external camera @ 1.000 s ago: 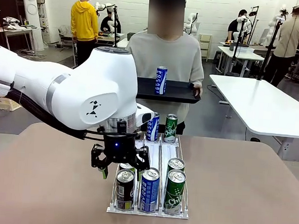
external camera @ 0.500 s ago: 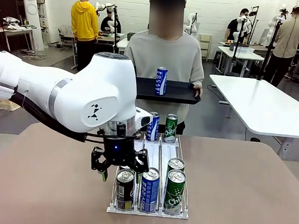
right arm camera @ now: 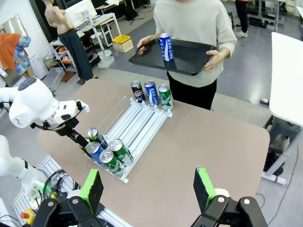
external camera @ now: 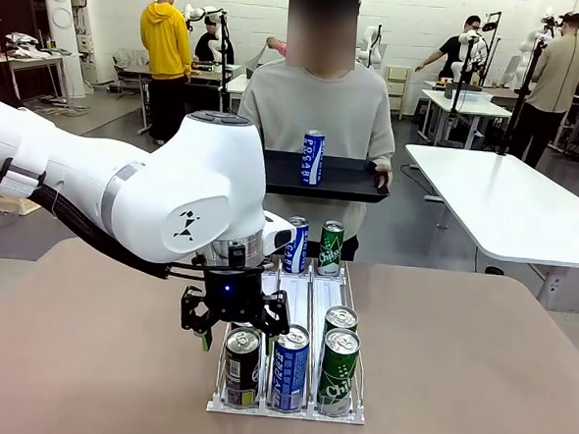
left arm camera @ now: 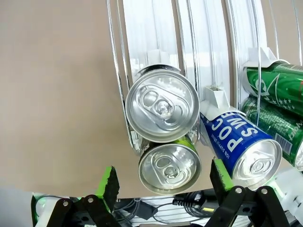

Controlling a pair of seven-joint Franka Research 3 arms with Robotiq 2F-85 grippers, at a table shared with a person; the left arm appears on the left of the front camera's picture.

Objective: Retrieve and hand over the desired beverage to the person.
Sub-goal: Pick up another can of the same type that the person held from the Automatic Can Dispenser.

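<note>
Visitor: Why does your claw hang there and not grip?

Me: My left claw is spread wide, pinching nothing; it hovers just above the left lane of the rack so a finger can drop on each side of a can. That lane, I judge, holds the drink wanted, though nothing shows me the choice.

Visitor: Which can?

Me: The front can sits at the lane's near end, a second can close behind it; I cannot tell which of the two I am lined on.

Visitor: How does it stand?

Me: Upright; long axis vertical, pull-tab top facing up at my wrist; the lane runs from me toward the person; so I judge the grip must cross the round side from above.

Visitor: And the rest?

Me: The person holds a tray level in both hands beyond the worktop — a place to receive, I suppose; a blue can stands on it; my right claw is spread too, empty, high over the worktop — out of the way.
</note>
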